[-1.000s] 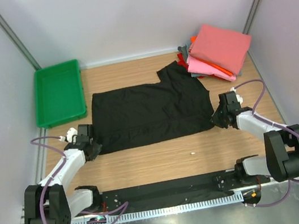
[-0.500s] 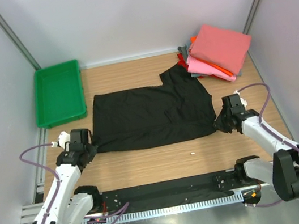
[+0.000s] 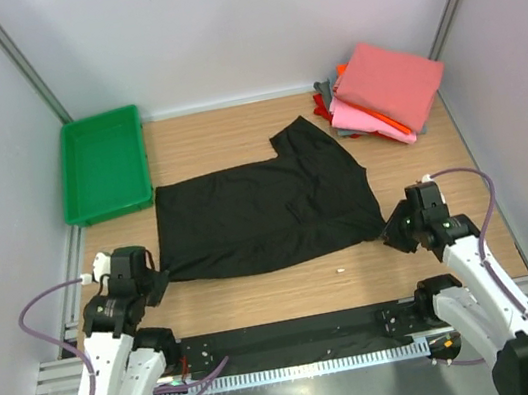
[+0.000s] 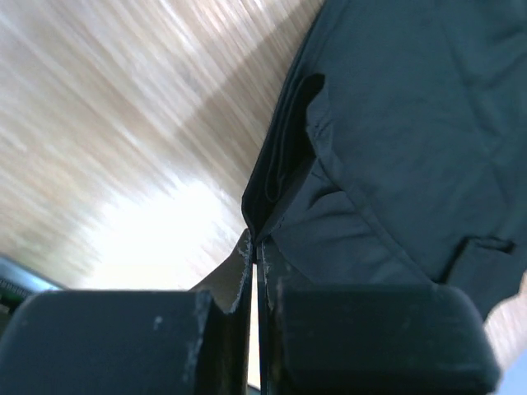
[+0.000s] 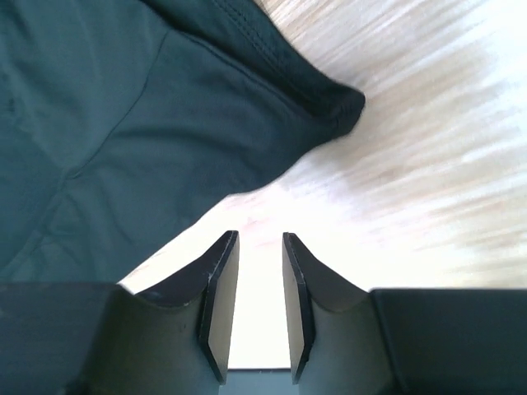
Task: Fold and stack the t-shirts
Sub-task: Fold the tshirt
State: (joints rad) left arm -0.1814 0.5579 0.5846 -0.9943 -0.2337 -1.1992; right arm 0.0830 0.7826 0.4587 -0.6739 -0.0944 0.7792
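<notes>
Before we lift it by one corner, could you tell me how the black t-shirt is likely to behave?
Probably floppy: the black t-shirt lies flat with soft creases, so it should drape and sag from a pinched corner. It looks thin, so likely light, sliding easily on the smooth wooden table.

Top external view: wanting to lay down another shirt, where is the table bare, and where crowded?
Bare wood runs between the black t-shirt and the near rail, but for a white speck. More lies at the back between the green tray and the folded stack, where it is crowded.
</notes>
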